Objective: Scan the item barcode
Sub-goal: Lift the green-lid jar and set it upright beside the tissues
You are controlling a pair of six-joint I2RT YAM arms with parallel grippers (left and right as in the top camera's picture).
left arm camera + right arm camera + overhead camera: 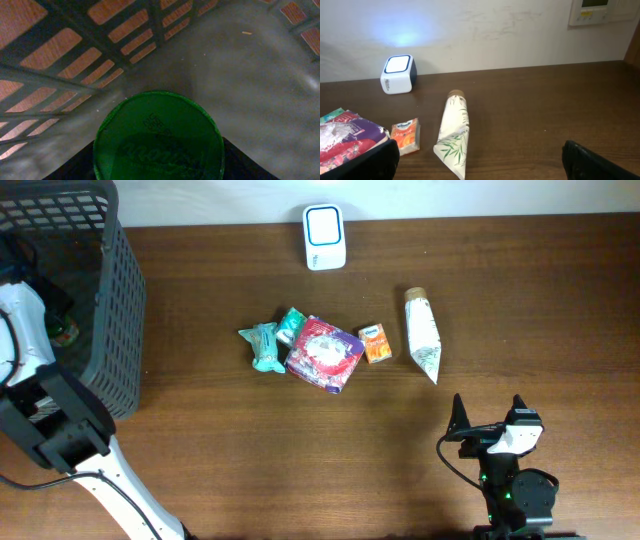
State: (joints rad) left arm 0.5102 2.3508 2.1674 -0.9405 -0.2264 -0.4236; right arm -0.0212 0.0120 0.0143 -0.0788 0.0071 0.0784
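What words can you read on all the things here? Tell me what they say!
No text here can be read clearly.
green lid: raised lettering, too dim and blurred to read.
orange packet: small blue logo, too small to read.
purple packet: print too blurred.
white tube: only a leaf pattern shows.
wall panel: too small to read.

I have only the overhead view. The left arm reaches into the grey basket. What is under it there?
Observer: The left wrist view shows a green round lid inside the basket.
Operator: Do the fingers hold it?
Observer: A dark part of the left fingers shows at each side of it; contact is hidden.
Operator: Is the scanner on?
Observer: In the right wrist view the scanner is lit and throws a bluish glow on the wall.
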